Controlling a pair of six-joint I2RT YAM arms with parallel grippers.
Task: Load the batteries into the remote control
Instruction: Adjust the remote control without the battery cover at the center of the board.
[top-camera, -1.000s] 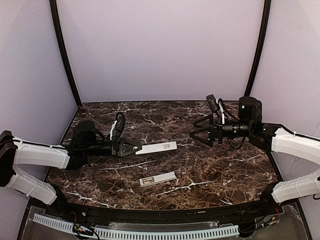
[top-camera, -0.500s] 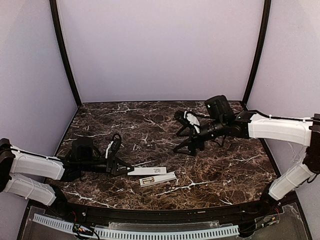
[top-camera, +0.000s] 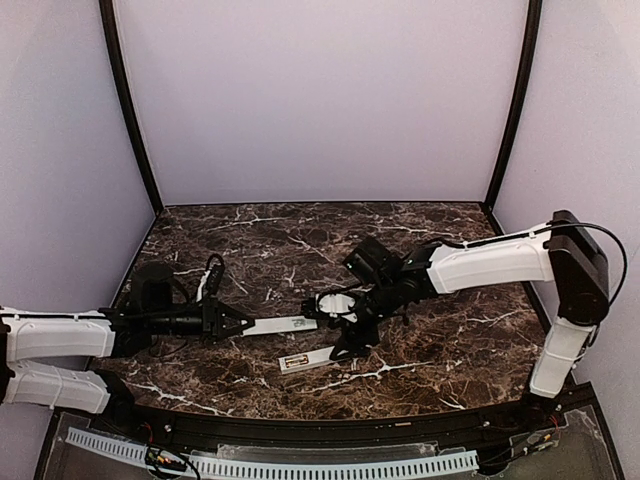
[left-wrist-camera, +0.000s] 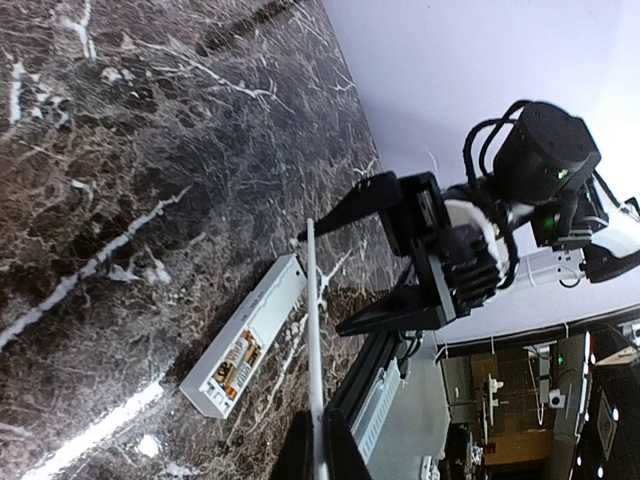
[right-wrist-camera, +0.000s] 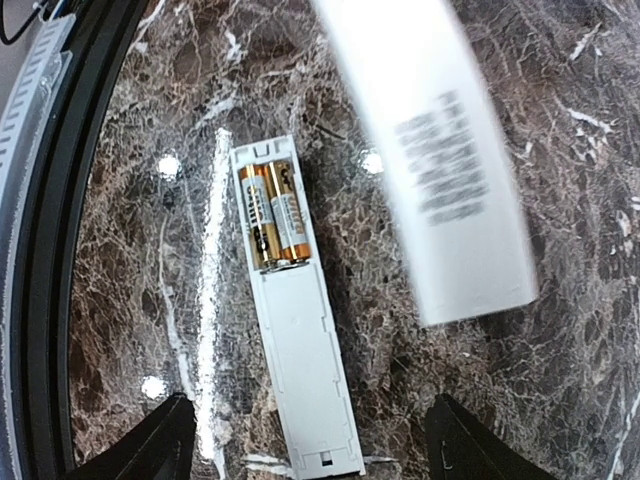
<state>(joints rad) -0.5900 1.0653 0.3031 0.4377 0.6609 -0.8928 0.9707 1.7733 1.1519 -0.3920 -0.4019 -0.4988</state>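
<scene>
- Dark brown marble-look tabletop (top-camera: 450, 350) with white veins. There are pale lilac walls (top-camera: 320, 100) on three sides and black poles (top-camera: 125, 100) curving up at the back corners. A slotted white rail (top-camera: 300, 465) runs along the near edge.
- The remote (top-camera: 325, 355) lies flat near the front middle with its back open, and both batteries (right-wrist-camera: 272, 215) sit side by side in the compartment.
- The left end effector (top-camera: 240, 324) is clamped on the cover strip (top-camera: 285, 324), held out level just behind the remote.
- The right end effector (top-camera: 340, 325) hangs over the remote with its jaws wide. Its fingers (right-wrist-camera: 150, 445) sit either side of the remote's plain end and aren't gripping anything.
- Versus a second ago, the right arm was way back on the right side and has now reached into the middle.
- The left arm has pulled the cover strip nearer and lower.
- The remote hasn't budged.
</scene>
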